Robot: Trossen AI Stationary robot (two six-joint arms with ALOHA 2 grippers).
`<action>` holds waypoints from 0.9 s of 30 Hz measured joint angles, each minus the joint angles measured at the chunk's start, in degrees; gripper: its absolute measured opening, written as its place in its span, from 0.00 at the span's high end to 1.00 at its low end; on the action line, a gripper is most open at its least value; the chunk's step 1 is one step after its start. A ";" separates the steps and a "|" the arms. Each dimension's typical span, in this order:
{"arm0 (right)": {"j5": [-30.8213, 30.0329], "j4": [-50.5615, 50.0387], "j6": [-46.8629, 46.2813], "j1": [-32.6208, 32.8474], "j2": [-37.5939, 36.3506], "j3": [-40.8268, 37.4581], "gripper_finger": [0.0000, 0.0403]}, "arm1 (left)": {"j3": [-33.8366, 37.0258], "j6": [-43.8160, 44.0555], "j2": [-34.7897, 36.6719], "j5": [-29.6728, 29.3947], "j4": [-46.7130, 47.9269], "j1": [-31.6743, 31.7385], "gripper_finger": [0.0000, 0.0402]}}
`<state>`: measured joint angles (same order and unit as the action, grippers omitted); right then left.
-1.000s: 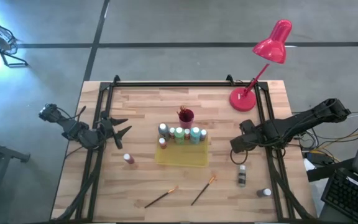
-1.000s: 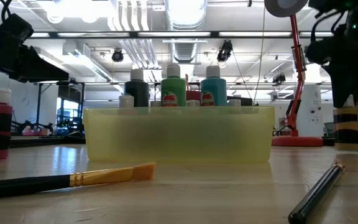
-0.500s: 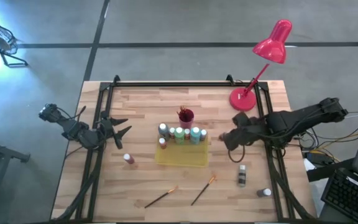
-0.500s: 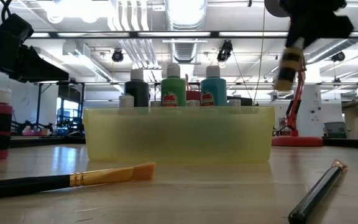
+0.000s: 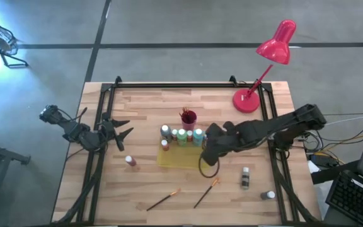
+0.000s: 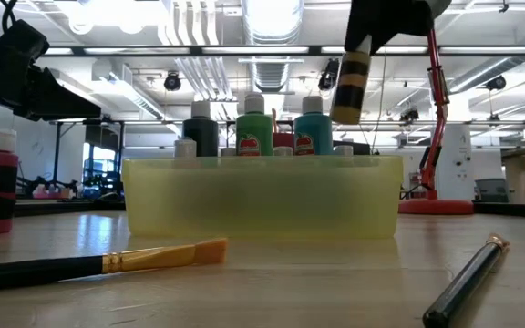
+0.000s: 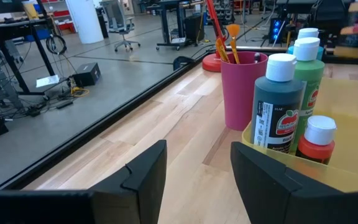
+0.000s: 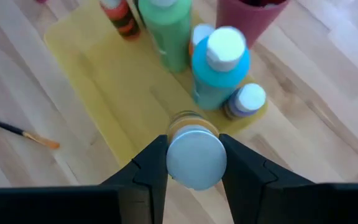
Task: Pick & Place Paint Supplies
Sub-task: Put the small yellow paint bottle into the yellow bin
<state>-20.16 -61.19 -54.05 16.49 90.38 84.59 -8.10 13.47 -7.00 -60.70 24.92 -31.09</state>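
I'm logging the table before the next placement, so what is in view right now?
flat yellow plastic tray: one, table centre
upright paint bottles: about six, green, teal, dark and orange, along the tray's far side
small magenta cup: one, holding brushes, just behind the tray
red-labelled paint bottle: one, on the table left of the tray
dark paint bottles: two, on the table right of the tray
thin dark-handled brushes: two, orange tips, in front of the tray
red desk lamp: one, far right corner
yellow-and-black paint bottle: one, held above the tray's right end
left gripper: jaws open, left of the tray
right gripper: jaws shut on the yellow-and-black bottle
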 joint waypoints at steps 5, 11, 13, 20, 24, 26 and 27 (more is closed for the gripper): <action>0.76 -2.31 0.29 -0.28 3.98 1.32 0.72 | 0.00 -0.02 -0.01 0.01 0.01 0.00 0.54; 0.72 -1.65 0.27 -1.35 6.14 -0.69 0.72 | -0.02 0.00 0.01 -0.01 -0.01 -0.02 0.54; 0.72 -0.72 0.30 -1.76 6.23 -1.75 0.72 | -0.01 0.00 -0.01 -0.01 -0.01 0.00 0.54; 0.94 6.29 0.44 -2.92 5.73 -6.77 0.72 | -0.01 0.00 0.00 0.02 -0.01 -0.01 0.54; 2.53 8.40 0.45 -3.30 5.94 -9.17 0.72 | -0.01 0.00 -0.01 -0.01 0.00 -0.01 0.54; 3.29 9.26 0.35 -3.40 6.23 -10.17 0.72 | 0.00 0.00 -0.01 -0.01 -0.01 -0.02 0.54; 3.61 9.45 0.36 -3.43 6.38 -10.59 0.72 | 0.00 -0.02 -0.01 0.00 0.00 0.00 0.54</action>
<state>-16.55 -51.74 -53.69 13.06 96.76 74.01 -8.10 13.45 -7.01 -60.70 24.92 -31.09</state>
